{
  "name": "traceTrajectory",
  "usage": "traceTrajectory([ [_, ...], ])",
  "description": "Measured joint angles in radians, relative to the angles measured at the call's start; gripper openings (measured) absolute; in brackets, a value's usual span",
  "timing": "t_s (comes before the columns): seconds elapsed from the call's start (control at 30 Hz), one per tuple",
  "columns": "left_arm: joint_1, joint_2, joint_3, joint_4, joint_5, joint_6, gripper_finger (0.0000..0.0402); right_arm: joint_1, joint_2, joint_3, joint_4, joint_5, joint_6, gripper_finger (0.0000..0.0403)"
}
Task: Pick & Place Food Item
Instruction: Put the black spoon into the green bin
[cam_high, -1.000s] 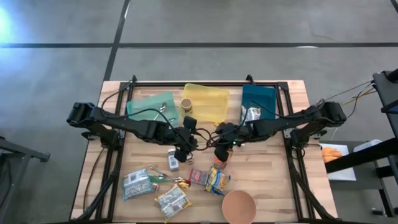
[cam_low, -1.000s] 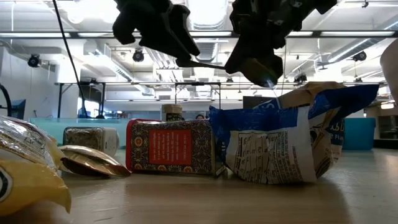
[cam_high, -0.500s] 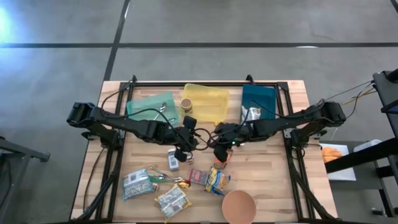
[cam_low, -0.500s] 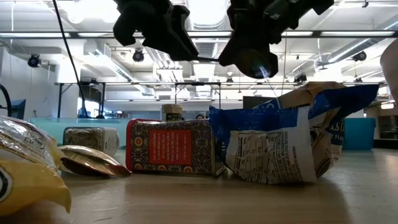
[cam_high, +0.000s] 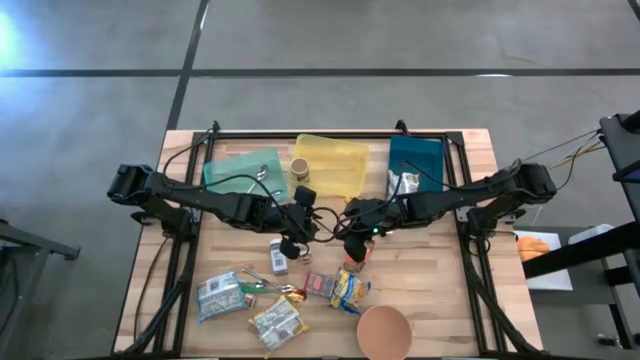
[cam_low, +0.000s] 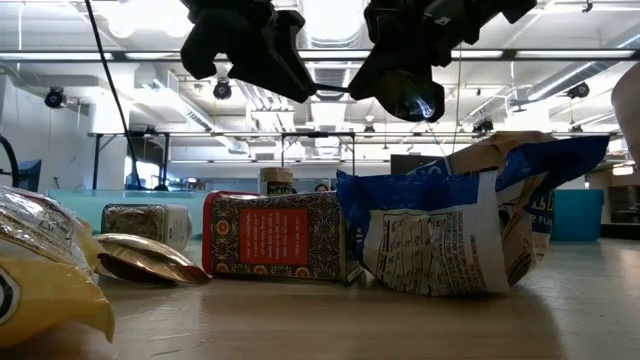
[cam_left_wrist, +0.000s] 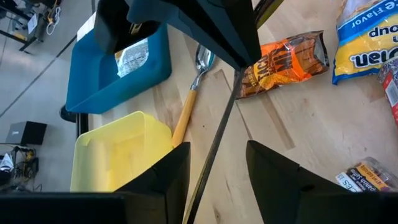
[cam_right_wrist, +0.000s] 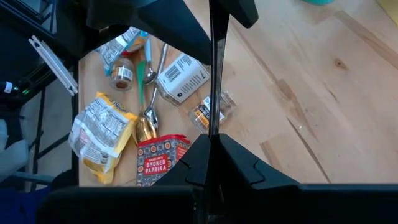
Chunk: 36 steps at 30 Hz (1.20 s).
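Black rod (cam_right_wrist: 213, 74), pinched by the right end effector (cam_right_wrist: 213, 140), could drop to the bench (cam_right_wrist: 323, 93) if freed before the spread left end effector (cam_left_wrist: 217, 155) closes.

Grey concrete floor (cam_high: 420, 40); bright ceiling lights (cam_low: 330, 20).

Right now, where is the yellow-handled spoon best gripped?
Grip the spoon mid-handle from straight above, closing across it. It lies flat on the table, its handle straight and slim, with the bowl toward the blue bin and the tail close to the yellow bin.
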Motion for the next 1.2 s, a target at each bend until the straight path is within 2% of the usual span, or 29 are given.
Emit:
traceTrajectory([
  [0.13, 0.0, 0.0, 0.0, -0.001, 0.003, 0.0, 0.0115, 0.006, 0.003, 0.0, 0.004, -0.011, 0.001, 0.0016],
  [0.27, 0.0, 0.0, -0.002, -0.025, 0.014, 0.005, 0.0036, 0.008, 0.013, 0.0, 0.019, -0.014, -0.001, 0.0016],
  [0.33, -0.001, 0.0, -0.002, -0.044, 0.02, 0.007, 0.0012, 0.007, 0.013, 0.0, 0.02, -0.02, -0.002, 0.0016],
  [0.5, -0.003, 0.0, -0.002, -0.066, 0.024, -0.021, 0.0004, 0.006, 0.018, 0.001, 0.025, -0.015, -0.004, 0.0017],
  [0.9, -0.002, -0.002, 0.0, -0.099, 0.022, -0.292, 0.0001, 0.006, 0.017, 0.001, 0.026, 0.008, -0.002, 0.0024],
  [1.0, -0.001, -0.004, 0.001, -0.135, 0.014, -0.369, 0.0001, 0.005, 0.017, 0.001, 0.025, 0.029, -0.011, 0.0048],
  [1.2, -0.001, -0.025, 0.001, -0.198, 0.011, -0.451, 0.0, 0.005, 0.016, 0.001, 0.045, 0.023, -0.065, 0.013],
])
